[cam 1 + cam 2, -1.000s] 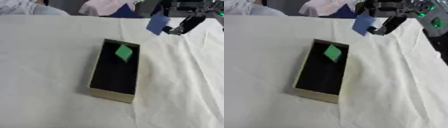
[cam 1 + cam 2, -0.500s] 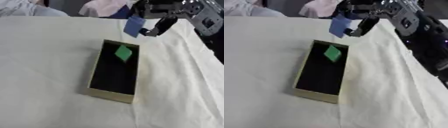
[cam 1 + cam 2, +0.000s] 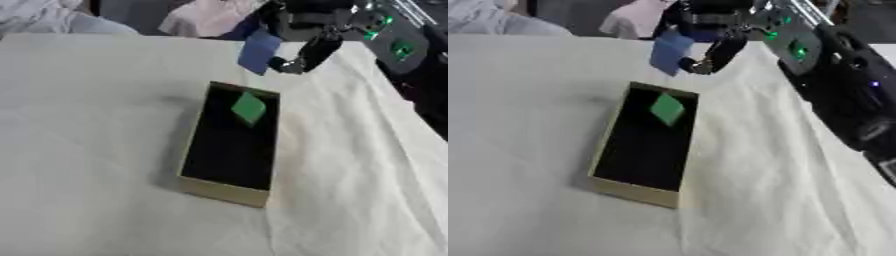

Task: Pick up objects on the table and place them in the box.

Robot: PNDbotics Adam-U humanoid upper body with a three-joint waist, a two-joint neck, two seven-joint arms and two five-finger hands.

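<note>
A long box [image 3: 213, 187] with a tan rim and a dark inside lies in the middle of the white cloth. A green cube [image 3: 248, 108] rests inside it near the far end. My right hand [image 3: 303, 52] reaches in from the upper right and hangs just above and beyond the box's far end. Its fingers are curled on a blue cube [image 3: 258, 49], which dangles tilted over the cloth behind the box. My left hand shows in neither view.
A white cloth [image 3: 87, 125] covers the table, with wide bare areas to the left of the box and in front of it. My black right arm [image 3: 842, 85] fills the right side. People's clothing shows along the far edge [image 3: 206, 15].
My right hand has carried the blue cube leftward, from the far right toward the box's far end. The box and the green cube lie as before.
</note>
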